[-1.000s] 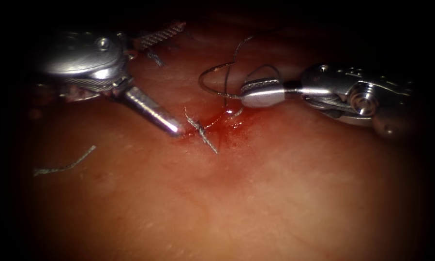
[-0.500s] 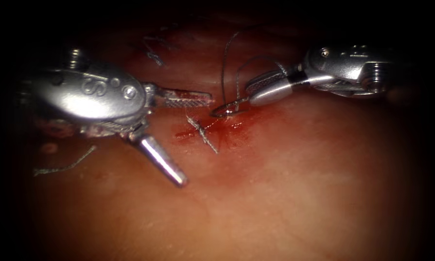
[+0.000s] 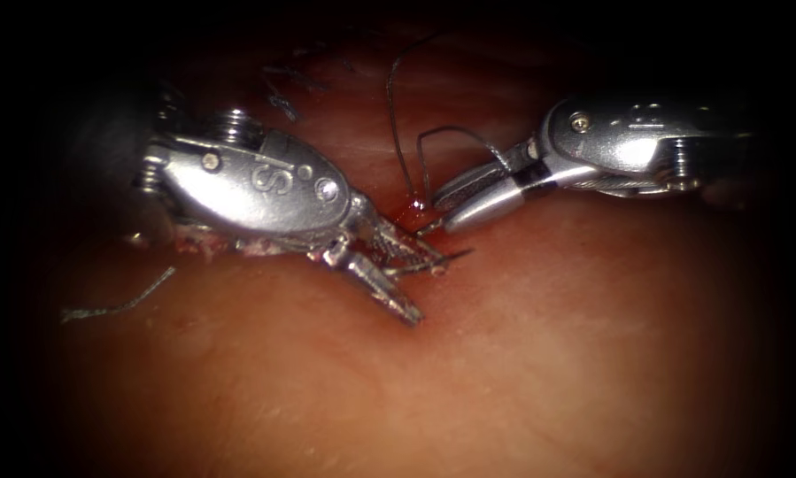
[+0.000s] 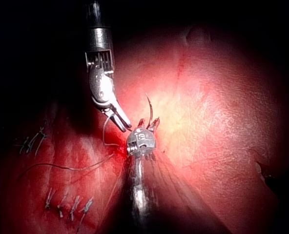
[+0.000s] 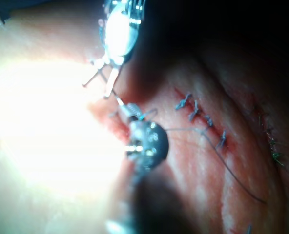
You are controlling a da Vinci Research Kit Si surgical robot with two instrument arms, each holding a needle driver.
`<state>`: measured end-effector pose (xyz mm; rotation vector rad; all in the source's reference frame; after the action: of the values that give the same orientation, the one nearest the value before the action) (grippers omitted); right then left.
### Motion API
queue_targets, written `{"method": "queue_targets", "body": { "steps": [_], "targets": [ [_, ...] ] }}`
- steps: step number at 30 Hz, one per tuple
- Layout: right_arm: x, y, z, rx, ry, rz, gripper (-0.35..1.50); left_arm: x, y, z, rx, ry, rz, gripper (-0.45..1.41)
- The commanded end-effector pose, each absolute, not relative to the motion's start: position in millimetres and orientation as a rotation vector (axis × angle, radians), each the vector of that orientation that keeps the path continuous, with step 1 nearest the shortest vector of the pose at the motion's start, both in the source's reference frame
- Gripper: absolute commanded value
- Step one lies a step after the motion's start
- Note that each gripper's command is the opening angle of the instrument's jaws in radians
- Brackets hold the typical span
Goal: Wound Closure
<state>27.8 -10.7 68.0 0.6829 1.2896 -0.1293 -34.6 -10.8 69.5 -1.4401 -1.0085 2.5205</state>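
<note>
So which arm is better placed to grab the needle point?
Probably left: the left tool, fingers open and empty, sits beside the needle point poking from the tissue, while the right tool is shut on its back end.

The right hand (image 5: pixel 119 101) reaches toward the left hand (image 5: pixel 99 80), whose two jaws stand apart. The right jaws are seen end-on, so their state is unclear. A thread (image 5: pixel 222 161) runs from beside the right tool across the tissue (image 5: pixel 198 161), passing a row of stitches (image 5: pixel 202 119).
</note>
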Motion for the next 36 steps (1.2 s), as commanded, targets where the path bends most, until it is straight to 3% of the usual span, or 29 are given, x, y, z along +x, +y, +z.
{"method": "queue_targets", "body": {
  "steps": [1, 5, 7, 8, 9, 10, 11, 12, 13, 29, 32, 33, 34, 35, 36],
  "targets": [
    [28.4, -10.9, 68.6, 0.681, 1.286, -0.13, -0.35, -35.1, -11.2, 69.8, -1.433, -1.014, 2.528, -0.45],
    [28.4, -10.8, 68.9, 0.67, 1.263, -0.146, -0.35, -34.9, -11.9, 69.2, -1.438, -1.032, 2.539, -0.37],
    [28.4, -10.6, 69.1, 0.664, 1.256, -0.144, -0.35, -35.0, -12.3, 68.8, -1.443, -1.042, 2.541, -0.18],
    [28.4, -10.5, 69.3, 0.661, 1.255, -0.142, -0.35, -35.2, -12.4, 68.6, -1.445, -1.045, 2.542, 0.02],
    [28.4, -10.5, 69.3, 0.661, 1.255, -0.142, -0.35, -35.2, -12.4, 68.6, -1.445, -1.045, 2.542, 0.02],
    [28.4, -10.5, 69.3, 0.655, 1.251, -0.148, -0.35, -35.4, -12.4, 68.6, -1.449, -1.05, 2.544, 0.29],
    [28.4, -10.5, 69.3, 0.652, 1.25, -0.146, -0.35, -35.4, -12.4, 68.6, -1.45, -1.051, 2.544, 0.36],
    [28.4, -10.5, 69.3, 0.65, 1.25, -0.144, -0.35, -35.5, -12.4, 68.6, -1.438, -1.046, 2.538, 0.57],
    [28.4, -10.5, 69.3, 0.65, 1.25, -0.144, -0.35, -35.5, -12.3, 68.6, -1.437, -1.042, 2.538, 0.61],
    [28.4, -10.6, 69.5, 0.624, 1.222, -0.187, -0.35, -34.8, -11.4, 67.6, -1.378, -0.993, 2.557, 0.49],
    [28.4, -10.8, 69.6, 0.62, 1.224, -0.194, -0.35, -34.4, -11.2, 67.3, -1.378, -0.991, 2.555, 0.1],
    [28.4, -10.8, 69.6, 0.62, 1.224, -0.194, -0.35, -34.4, -11.2, 67.3, -1.378, -0.991, 2.555, 0.1],
    [28.4, -10.8, 69.6, 0.619, 1.224, -0.194, -0.35, -34.4, -11.3, 67.4, -1.377, -0.989, 2.556, -0.26],
    [28.4, -10.8, 69.6, 0.619, 1.224, -0.194, -0.35, -34.4, -11.4, 67.5, -1.376, -0.984, 2.558, -0.43],
    [28.4, -10.8, 69.6, 0.616, 1.226, -0.199, -0.35, -34.4, -11.5, 67.7, -1.378, -0.994, 2.559, -0.45]
  ]
}}
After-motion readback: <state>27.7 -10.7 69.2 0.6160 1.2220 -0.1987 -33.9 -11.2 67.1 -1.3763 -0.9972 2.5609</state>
